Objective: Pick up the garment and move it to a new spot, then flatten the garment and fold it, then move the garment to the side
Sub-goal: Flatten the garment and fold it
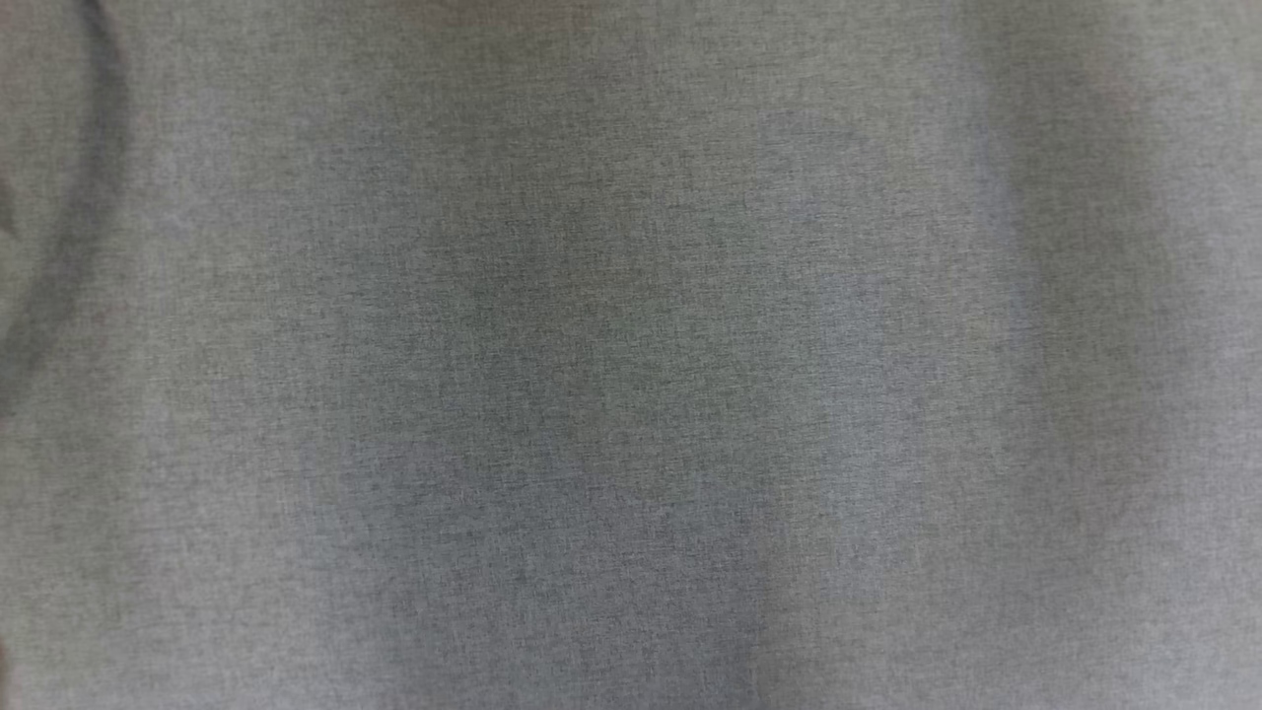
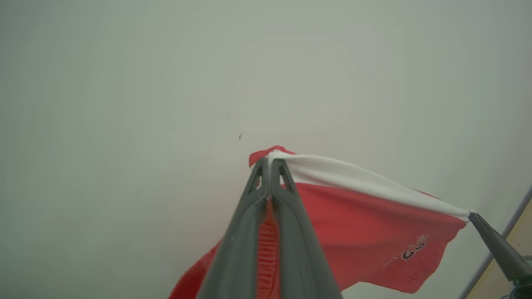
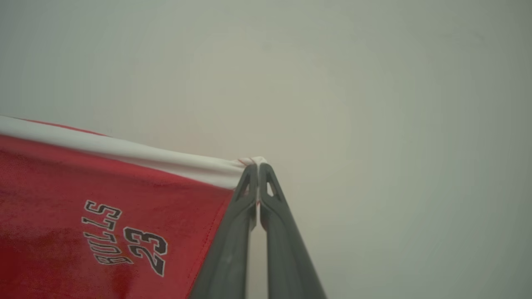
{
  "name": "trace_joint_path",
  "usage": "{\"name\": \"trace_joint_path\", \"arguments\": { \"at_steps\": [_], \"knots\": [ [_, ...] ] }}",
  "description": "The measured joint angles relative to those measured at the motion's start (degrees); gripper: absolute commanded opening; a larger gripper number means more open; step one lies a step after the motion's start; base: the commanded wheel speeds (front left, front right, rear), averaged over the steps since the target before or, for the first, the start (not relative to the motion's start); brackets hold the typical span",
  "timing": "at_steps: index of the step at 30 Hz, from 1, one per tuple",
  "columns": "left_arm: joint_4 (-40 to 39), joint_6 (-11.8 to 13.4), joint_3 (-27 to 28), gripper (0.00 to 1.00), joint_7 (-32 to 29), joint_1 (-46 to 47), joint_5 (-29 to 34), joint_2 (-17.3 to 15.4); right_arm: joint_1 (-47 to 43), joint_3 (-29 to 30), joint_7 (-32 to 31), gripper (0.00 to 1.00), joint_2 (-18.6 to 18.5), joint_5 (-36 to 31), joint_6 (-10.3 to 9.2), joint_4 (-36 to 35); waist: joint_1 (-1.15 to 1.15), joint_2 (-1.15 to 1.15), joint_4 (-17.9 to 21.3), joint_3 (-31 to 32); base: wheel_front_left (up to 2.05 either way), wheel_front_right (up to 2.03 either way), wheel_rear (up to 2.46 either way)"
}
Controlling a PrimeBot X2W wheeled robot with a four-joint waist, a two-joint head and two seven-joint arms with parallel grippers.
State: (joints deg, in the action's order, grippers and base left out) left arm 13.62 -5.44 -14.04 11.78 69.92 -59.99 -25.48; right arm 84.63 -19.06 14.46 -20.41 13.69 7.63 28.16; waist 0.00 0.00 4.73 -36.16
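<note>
The garment (image 2: 365, 232) is red with a white band along its top edge, and it hangs stretched between my two grippers. In the left wrist view my left gripper (image 2: 270, 164) is shut on one end of the white band (image 2: 353, 174). My right gripper (image 2: 471, 214) pinches the other end at the lower right. The right wrist view has my right gripper (image 3: 257, 165) shut on the band's corner. From there the garment (image 3: 62, 187) spreads to the left, showing a black and white "BULLS 23" print (image 3: 124, 238).
A pale plain surface (image 2: 166, 104) lies behind the garment in both wrist views. A grey edge and a wood-coloured strip (image 2: 519, 241) cross the lower right of the left wrist view. The head view holds grey woven cloth (image 1: 631, 355) with a dark crease (image 1: 89, 247) at left.
</note>
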Motion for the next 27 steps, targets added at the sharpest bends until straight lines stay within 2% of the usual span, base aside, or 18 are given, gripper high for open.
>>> {"name": "trace_joint_path", "arguments": {
  "at_steps": [4, 8, 13, 15, 27],
  "knots": [
    [1.12, -1.13, -3.12, 0.0, 2.38, -9.11, 3.99, 1.82, -8.64, -3.56, -3.26, 0.0, -2.55, 4.07, -0.01, -0.02, 0.0, 0.0, -0.29, 0.34, 0.0, 0.0, 0.0],
    [0.43, -1.66, -6.09, 0.0, 3.11, -19.33, 8.46, 3.88, -19.09, -4.19, -5.99, 0.0, -5.27, 8.43, -0.05, -4.14, 0.0, 0.0, -0.36, 2.18, 0.0, 0.0, 0.0],
    [-1.35, -1.99, -5.9, 0.0, 3.26, -33.45, 12.12, 6.22, -34.45, -0.22, -9.67, 0.0, -7.38, 10.65, -0.05, -12.91, -0.01, -0.01, -0.27, 6.11, 0.0, 0.0, 0.0],
    [-1.87, -2.05, -7.53, 0.0, 3.26, -38.35, 14.59, 6.36, -40.8, 2.16, -12.51, 0.0, -7.64, 10.83, -0.05, -16.79, -0.01, -0.01, -0.22, 8.01, 0.0, 0.0, 0.0],
    [-5.3, -2.05, -6.35, 0.0, 3.26, -58.05, 20.33, 10.01, -75.82, 12.95, -34.6, 0.0, -3.27, 11.84, -0.07, -38.95, -0.02, -0.01, -0.31, 19.64, 0.0, 0.0, 0.0]
  ]
}}
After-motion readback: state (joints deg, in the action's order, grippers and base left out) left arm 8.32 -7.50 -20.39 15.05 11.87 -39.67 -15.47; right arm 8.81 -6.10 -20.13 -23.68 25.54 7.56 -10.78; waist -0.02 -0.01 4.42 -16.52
